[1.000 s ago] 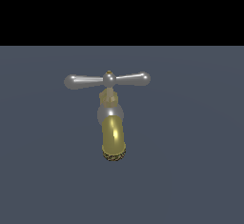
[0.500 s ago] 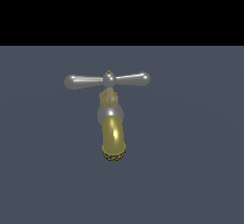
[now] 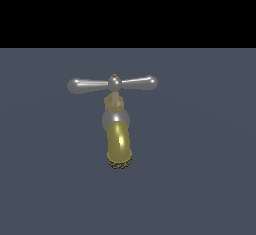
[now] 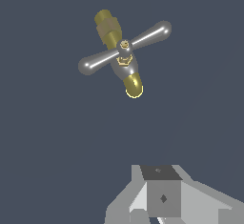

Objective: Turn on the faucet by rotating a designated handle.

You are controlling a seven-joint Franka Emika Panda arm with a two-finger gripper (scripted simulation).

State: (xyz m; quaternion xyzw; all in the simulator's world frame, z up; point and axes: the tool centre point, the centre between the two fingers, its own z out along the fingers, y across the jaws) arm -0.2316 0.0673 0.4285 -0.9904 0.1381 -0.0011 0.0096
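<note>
faucet [image 3: 119, 139] untouched | handle [image 3: 113, 83] not yet turned | claw [image 4: 164, 204] well clear of handle, open-or-closed unclear

Exterior view: faces the faucet [image 3: 118, 129] spout-on, level, close. Wrist view: looks down from above my gripper [image 4: 159, 204]; both share its handle [image 3: 113, 83].

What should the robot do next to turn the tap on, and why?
Probably move closer to the handle. In the wrist view the gripper sits far from the faucet and touches nothing, and the exterior view doesn't show it at all. It likely needs to reach one arm of the handle before it can push it round.
</note>
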